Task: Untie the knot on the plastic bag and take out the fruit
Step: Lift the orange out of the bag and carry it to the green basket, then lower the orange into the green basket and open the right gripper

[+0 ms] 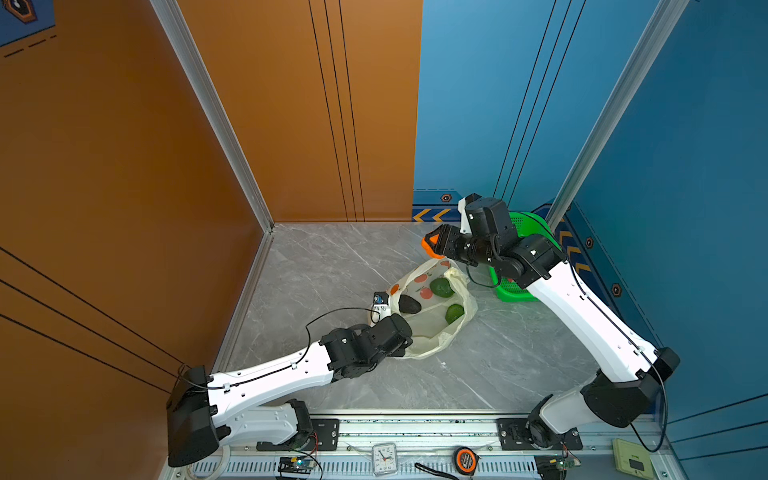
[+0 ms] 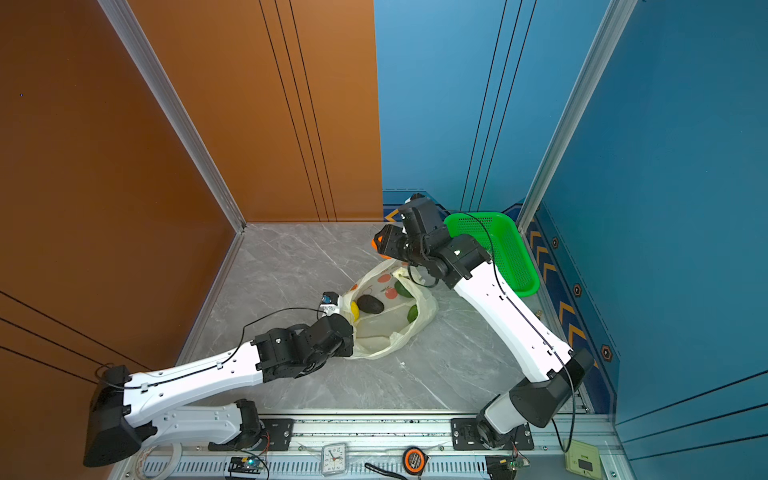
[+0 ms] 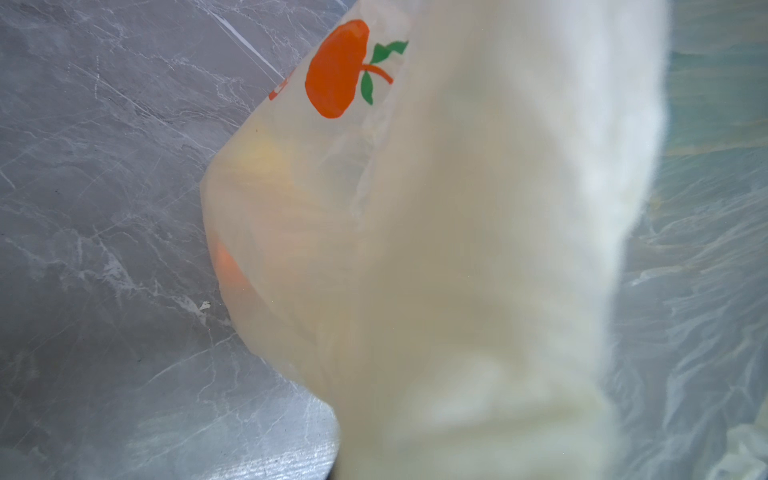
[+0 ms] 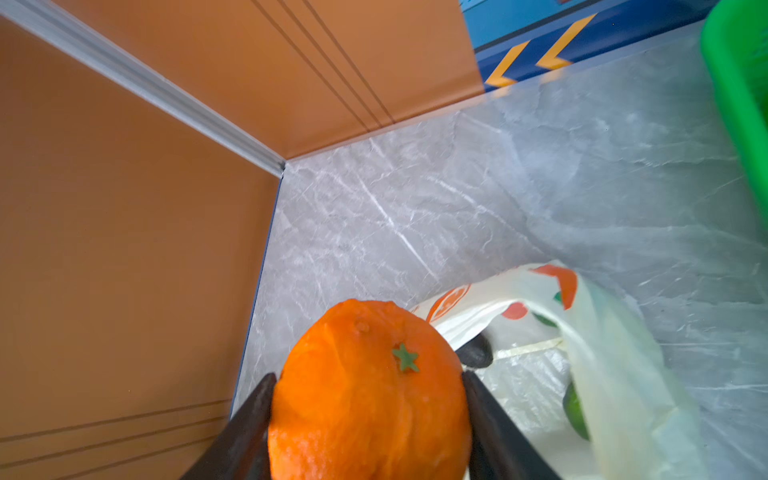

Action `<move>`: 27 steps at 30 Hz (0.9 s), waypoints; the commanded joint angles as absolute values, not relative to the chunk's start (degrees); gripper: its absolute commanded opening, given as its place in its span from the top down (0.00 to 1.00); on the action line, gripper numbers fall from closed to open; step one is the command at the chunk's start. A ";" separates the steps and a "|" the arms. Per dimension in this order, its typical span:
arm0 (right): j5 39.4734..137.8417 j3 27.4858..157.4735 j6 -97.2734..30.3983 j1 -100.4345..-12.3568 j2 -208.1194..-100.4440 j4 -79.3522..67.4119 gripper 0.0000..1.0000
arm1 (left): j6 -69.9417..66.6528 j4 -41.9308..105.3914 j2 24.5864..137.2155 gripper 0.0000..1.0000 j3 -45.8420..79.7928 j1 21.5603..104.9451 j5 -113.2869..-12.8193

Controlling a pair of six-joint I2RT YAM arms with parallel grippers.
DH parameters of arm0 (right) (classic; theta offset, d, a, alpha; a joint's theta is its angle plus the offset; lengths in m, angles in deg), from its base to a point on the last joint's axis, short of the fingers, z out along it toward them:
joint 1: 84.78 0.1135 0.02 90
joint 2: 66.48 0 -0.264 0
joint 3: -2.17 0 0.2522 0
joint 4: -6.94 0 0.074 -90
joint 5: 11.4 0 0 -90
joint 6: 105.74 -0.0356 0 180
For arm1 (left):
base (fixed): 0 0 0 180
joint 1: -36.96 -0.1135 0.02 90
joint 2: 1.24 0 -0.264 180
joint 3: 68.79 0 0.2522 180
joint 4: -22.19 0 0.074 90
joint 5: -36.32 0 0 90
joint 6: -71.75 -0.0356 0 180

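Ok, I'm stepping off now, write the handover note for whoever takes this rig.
Left pincer: shut, apparently pinching the rim of the plastic bag, holding the mouth open.
Right pincer: shut on an orange, raised near the bag's far end.
Bag lies open on the table; inside: avocado, two green fruits, yellow fruit. Green basket stands at the back right.
Done: no knot visible, orange out.
Left: set the orange down, probably in the basket, then take out the other four.

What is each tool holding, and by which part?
Right tool: orange, clamped across its sides. Left tool: shut, apparently pinching the plastic bag at its rim; grip hidden.
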State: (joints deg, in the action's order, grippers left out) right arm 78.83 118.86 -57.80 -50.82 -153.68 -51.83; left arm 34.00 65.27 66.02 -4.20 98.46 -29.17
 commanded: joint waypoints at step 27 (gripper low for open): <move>75.00 101.65 -43.12 -93.55 -166.88 -49.18 0.49 | 34.10 66.54 67.03 1.00 -1.72 99.12 -27.06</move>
State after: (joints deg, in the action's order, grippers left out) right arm 78.16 101.77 -45.12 -93.16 -165.39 -50.37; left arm 34.04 65.32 66.42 -3.56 98.59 -28.34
